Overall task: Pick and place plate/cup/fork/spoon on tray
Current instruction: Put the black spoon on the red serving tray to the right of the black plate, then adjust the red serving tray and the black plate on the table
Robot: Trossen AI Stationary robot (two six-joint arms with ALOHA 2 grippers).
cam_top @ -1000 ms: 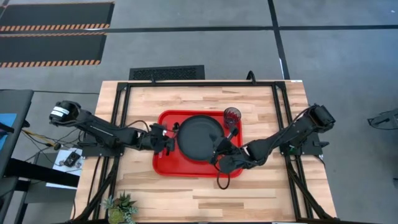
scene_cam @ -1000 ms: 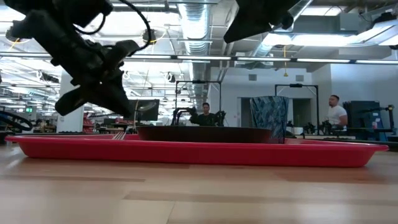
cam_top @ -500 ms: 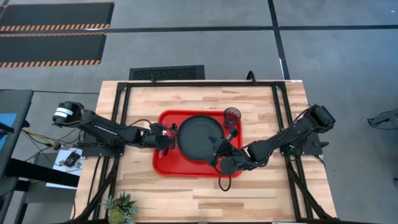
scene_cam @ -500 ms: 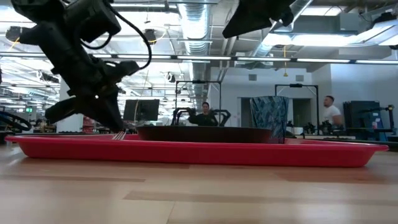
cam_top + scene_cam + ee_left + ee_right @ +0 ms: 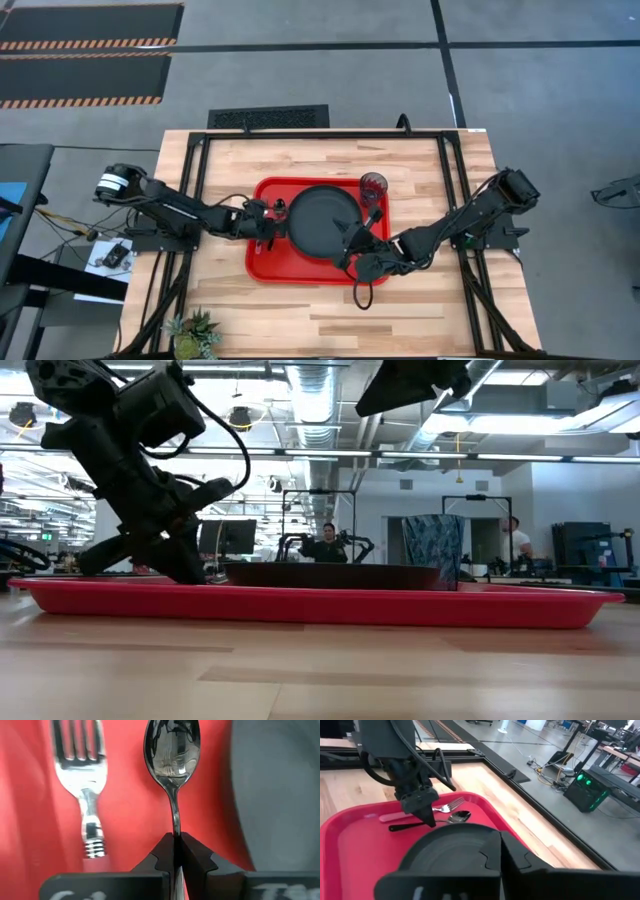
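The red tray [image 5: 262, 268] lies mid-table. On it sit the black plate [image 5: 322, 222] and, at its far right corner, the tinted cup [image 5: 373, 186]. The pink-handled fork [image 5: 82, 775] lies flat on the tray floor left of the plate. My left gripper [image 5: 176, 837] is low over the tray between fork and plate, shut on the dark spoon [image 5: 172, 755], which lies beside the fork. My right gripper [image 5: 352, 258] hovers shut and empty at the plate's near right edge; its fingers also show in the right wrist view [image 5: 500, 845]. My left gripper pinches the spoon's thin handle [image 5: 175, 822], about midway along it, between its two fingers. The fingers [image 5: 426, 817] come from above, pointing down, and lie across the handle. The spoon lies about level on the tray floor, its bowl [image 5: 460, 816] up.
Black frame rails [image 5: 195, 190] run along the table's left, right and far sides. A small potted plant [image 5: 195, 335] stands at the near left corner. Bare wood lies in front of the tray. People [image 5: 327, 543] move in the room beyond.
My left gripper has come down to the tray floor with the spoon and moved a little toward the plate, staying shut on the handle. The spoon now lies low beside the fork.
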